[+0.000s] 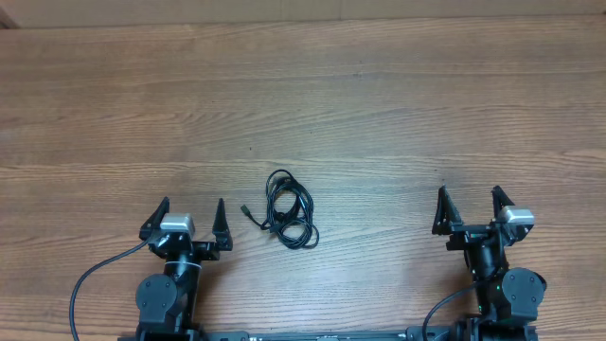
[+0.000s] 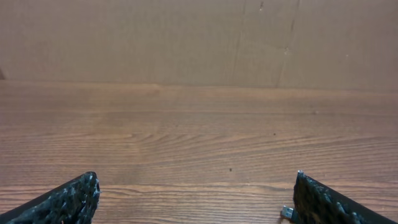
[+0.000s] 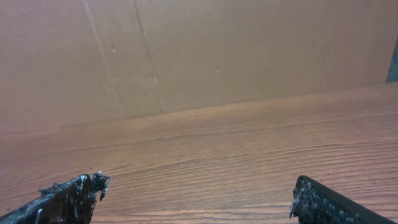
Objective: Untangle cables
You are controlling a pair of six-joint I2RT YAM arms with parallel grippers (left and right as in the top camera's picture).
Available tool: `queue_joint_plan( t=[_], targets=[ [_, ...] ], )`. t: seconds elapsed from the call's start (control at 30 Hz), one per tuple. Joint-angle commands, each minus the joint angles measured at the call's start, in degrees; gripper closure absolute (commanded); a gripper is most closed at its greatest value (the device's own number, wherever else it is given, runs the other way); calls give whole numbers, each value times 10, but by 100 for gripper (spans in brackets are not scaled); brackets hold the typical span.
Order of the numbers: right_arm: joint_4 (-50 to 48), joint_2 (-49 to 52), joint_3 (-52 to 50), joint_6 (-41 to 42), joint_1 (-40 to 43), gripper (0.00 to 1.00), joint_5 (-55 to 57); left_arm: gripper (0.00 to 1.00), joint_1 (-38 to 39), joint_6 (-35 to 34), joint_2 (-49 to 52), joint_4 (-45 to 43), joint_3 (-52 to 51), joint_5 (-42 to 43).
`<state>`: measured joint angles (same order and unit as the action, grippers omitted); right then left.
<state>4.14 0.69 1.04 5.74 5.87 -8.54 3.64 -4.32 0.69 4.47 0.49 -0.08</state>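
Both claws released and empty, the knot untouched.

The cables lie in one small tangled bundle on the tabletop, between the left claw and the right claw — nearer the left, with a loose plug end poking toward it. The left claw should probably pinch that free end low, the right cross over to take an outer loop, and both draw apart slowly — a hard tug would likely tighten the knot.

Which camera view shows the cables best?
The overhead view: the cables show whole, as one tangled bundle. The left wrist view catches only what seems one plug end at its bottom edge; the right wrist view shows nothing of them.
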Motion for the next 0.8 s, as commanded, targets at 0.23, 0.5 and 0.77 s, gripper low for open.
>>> queue_joint_plan(
  t=[0.23, 0.5, 0.77],
  targets=[
    [-1, -5, -5, -2, -1, 0, 8, 0, -3, -9, -4, 0, -2, -1],
    [-1, -5, -5, -2, -1, 0, 8, 1, -3, -10, 0, 0, -2, 12],
    [-1, -5, -5, -2, -1, 0, 8, 0, -3, -8, 26, 0, 4, 42]
  ],
)
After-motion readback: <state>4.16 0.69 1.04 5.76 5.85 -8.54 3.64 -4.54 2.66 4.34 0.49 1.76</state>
